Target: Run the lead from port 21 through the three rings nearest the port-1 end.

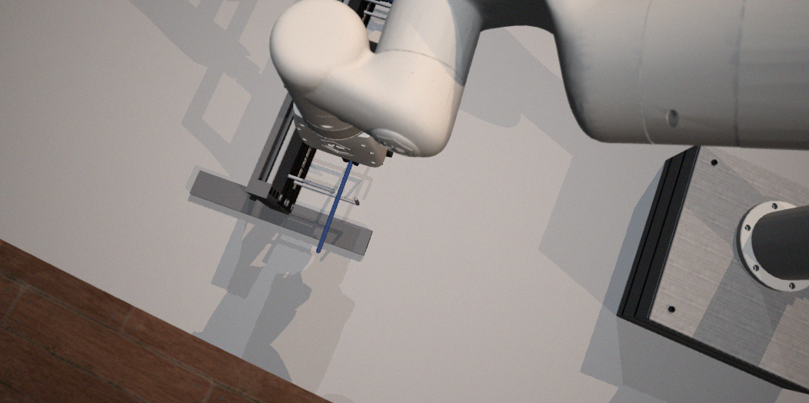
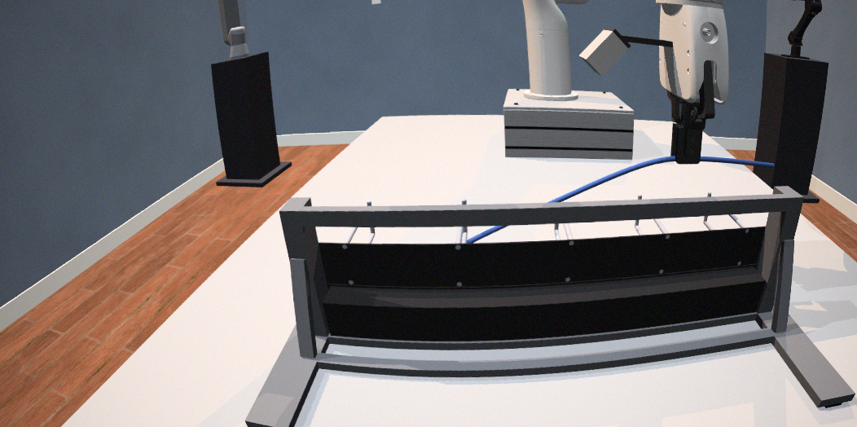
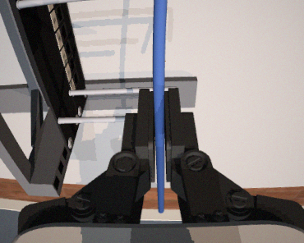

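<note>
My gripper [image 2: 687,159] [image 3: 158,108] is shut on the blue lead [image 1: 335,205] [image 2: 736,160] [image 3: 159,49], above and in front of the rack near its port-1 end. The lead rises from beside the second ring from the left in the exterior view. Its free end sticks out past the fingers, unsupported, over the rack's foot in the top view. The end ring [image 1: 357,201] [image 2: 709,204] is below the lead; in the wrist view its bars pass left of and behind the fingers. The lead shows in none of the three port-1-end rings. The arm hides the middle rings in the top view.
The rack [image 1: 218,191] [image 2: 419,216] [image 3: 186,94] stands upright on the white table [image 1: 452,287]. The robot's base block [image 1: 678,264] [image 2: 568,136] is in front of the rack. The table's edge lies beyond the port-1 end.
</note>
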Motion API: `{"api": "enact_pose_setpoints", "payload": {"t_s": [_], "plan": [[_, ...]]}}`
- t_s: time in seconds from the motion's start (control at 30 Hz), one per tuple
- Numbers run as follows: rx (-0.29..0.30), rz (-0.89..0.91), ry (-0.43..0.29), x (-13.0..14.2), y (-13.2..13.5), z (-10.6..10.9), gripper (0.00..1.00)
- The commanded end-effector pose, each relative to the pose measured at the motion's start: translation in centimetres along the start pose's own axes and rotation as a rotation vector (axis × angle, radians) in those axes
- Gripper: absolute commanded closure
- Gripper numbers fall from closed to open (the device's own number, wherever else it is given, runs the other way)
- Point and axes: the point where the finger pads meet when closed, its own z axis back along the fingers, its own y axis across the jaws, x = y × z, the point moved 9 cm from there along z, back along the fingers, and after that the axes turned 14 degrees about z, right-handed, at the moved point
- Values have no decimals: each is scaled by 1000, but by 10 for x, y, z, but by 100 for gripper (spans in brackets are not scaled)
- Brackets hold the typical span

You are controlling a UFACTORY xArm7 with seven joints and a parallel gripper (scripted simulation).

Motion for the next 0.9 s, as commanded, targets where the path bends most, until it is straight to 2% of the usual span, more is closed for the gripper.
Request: {"api": "enact_pose_setpoints", "payload": {"t_s": [0.0, 0.87], "plan": [[-6, 0, 1, 0, -1, -4, 100], [-6, 0, 1, 0, -2, -50, 100]]}}
